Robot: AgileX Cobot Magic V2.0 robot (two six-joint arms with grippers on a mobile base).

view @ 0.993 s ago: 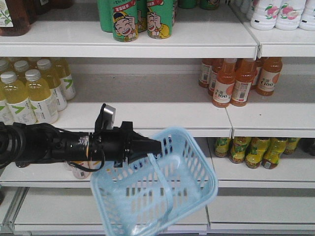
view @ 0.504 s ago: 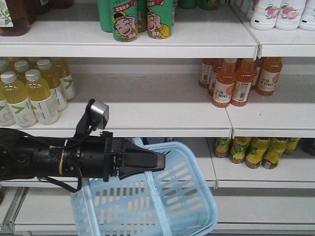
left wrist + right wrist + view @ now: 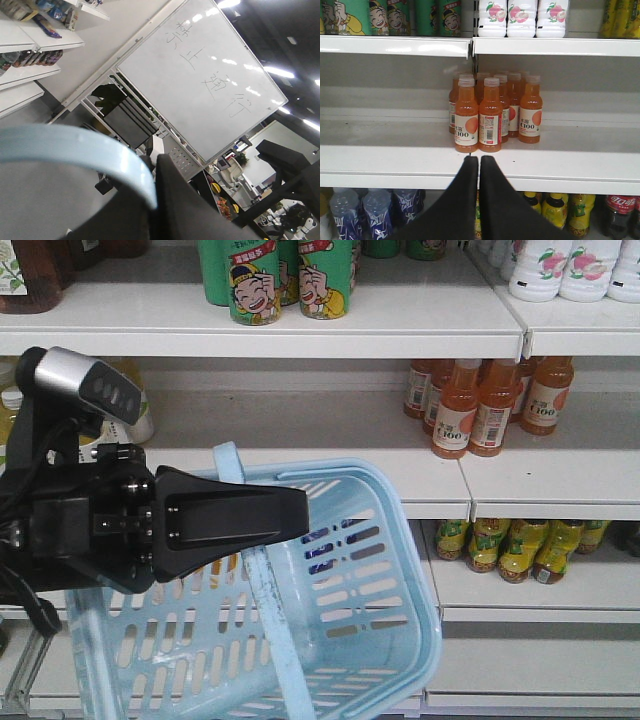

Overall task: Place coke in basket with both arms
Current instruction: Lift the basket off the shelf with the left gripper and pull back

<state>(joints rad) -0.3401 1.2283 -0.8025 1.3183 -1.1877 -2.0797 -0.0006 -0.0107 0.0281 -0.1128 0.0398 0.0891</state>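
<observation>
- In the front view, the left gripper [image 3: 303, 512] is being shown large at the left. Its jaws are being pressed together on the handle [image 3: 268, 605] of the basket [image 3: 340, 470], which is being held tilted before the store shelves [image 3: 400, 315].
- The lower shelf rows are being blocked by the basket and the arm. The yellow bottles [image 3: 135, 418] behind the silver camera [image 3: 85, 385] are being mostly hidden, and dark blue items [image 3: 322, 540] are being glimpsed only through the basket's slots.
- The orange juice bottles [image 3: 470, 410] are being left unobstructed, while the green cans [image 3: 270, 280] are being cut off at the top edge.
- In the left wrist view, the handle is being seen as a pale arc running into dark, blurred jaws. A whiteboard [image 3: 200, 85] with handwritten characters is being shown behind.
- In the right wrist view, the right gripper [image 3: 474, 159] is being shown with its two jaws closed against each other and nothing between them, below the orange juice bottles.
- A coke bottle [image 3: 621, 212], dark with a red label, is being partly cut off at the bottom right corner, on the lowest shelf.
</observation>
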